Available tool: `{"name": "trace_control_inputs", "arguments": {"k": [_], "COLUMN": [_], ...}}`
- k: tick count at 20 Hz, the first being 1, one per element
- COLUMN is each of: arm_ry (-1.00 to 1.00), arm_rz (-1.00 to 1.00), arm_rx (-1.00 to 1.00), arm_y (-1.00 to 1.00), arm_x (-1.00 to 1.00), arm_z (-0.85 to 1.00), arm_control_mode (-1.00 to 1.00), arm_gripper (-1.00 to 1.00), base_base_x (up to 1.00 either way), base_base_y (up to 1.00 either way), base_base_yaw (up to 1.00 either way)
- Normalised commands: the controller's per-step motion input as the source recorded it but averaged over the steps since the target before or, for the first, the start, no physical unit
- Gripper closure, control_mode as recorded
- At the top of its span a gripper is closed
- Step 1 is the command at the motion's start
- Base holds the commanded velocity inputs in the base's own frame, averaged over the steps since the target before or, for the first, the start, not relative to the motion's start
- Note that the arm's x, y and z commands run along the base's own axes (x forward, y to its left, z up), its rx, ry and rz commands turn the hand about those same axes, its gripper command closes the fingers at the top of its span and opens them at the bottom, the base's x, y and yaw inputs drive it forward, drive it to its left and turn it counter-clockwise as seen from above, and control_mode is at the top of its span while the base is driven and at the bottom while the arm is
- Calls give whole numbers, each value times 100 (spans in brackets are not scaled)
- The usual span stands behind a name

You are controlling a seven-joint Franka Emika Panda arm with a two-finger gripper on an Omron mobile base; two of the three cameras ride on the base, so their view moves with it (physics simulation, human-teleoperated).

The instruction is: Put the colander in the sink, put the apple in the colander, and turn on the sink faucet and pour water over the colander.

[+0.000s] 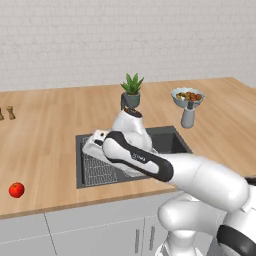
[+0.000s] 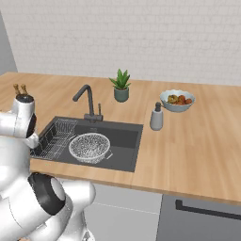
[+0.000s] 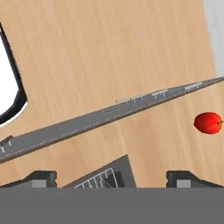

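Left base view shows you the small red apple (image 1: 16,190) on the wooden counter (image 1: 50,125), not fetched. Right base view: round silvery mesh colander (image 2: 89,147) already in the dark grey sink (image 2: 127,136); tall dark faucet (image 2: 84,101) dry. Hand view: gripper (image 3: 111,177) spread wide, empty.

We find no readable text; small white marks on the arm's dark link (image 1: 137,159) stay illegible.
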Motion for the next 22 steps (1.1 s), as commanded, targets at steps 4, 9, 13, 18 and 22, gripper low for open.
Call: {"name": "trace_control_inputs", "arguments": {"k": [4,9,13,18,22], "arm_ry": [29,24,5,-20,-17], "arm_rz": [9,0,0,-3,-6], "arm_rx": [-11,-18,-12,-2,0], "arm_y": [100,100,88,79,48], "arm_x": [7,6,4,1,10], "arm_z": [11,5,-10,-29,-26], "arm_control_mode": [-100,-100,-100,-100,-100], "arm_gripper": [-100,-100,-100,-100,-100], "base_base_x": [0,0,0,0,0], "base_base_y": [0,0,0,0,0], "base_base_yaw": [0,0,0,0,0]}}
